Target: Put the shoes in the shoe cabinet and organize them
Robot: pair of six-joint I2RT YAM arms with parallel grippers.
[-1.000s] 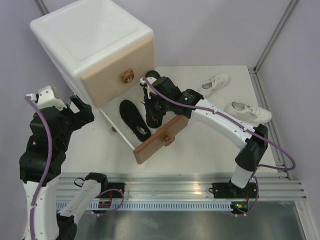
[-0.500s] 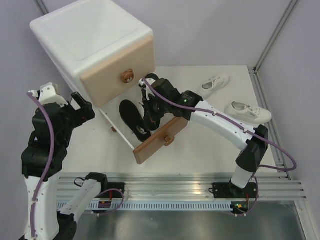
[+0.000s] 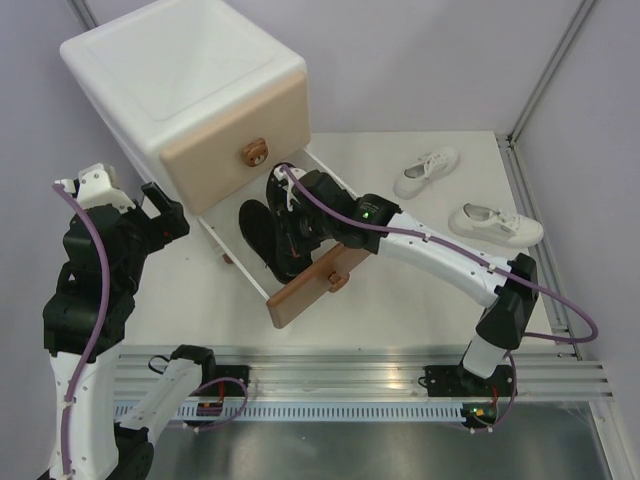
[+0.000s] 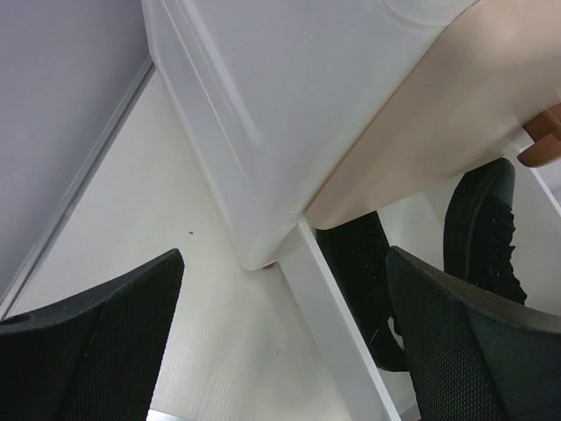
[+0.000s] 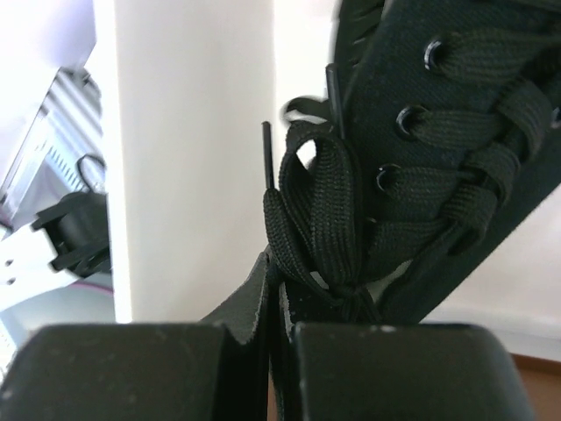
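Black lace-up shoe [image 5: 456, 132], its edge between tight right jaws; left jaws wide apart.

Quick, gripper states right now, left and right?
Left gripper: open, holding nothing.
Right gripper: shut on a black shoe.

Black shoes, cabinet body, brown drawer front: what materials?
The black shoe: matte woven canvas by the look, flat fabric laces through eyelets. The cabinet: likely moulded plastic, semi-gloss, rounded corners with soft sheen. The brown drawer front: smooth, matte; painted wood or plastic, cannot tell.
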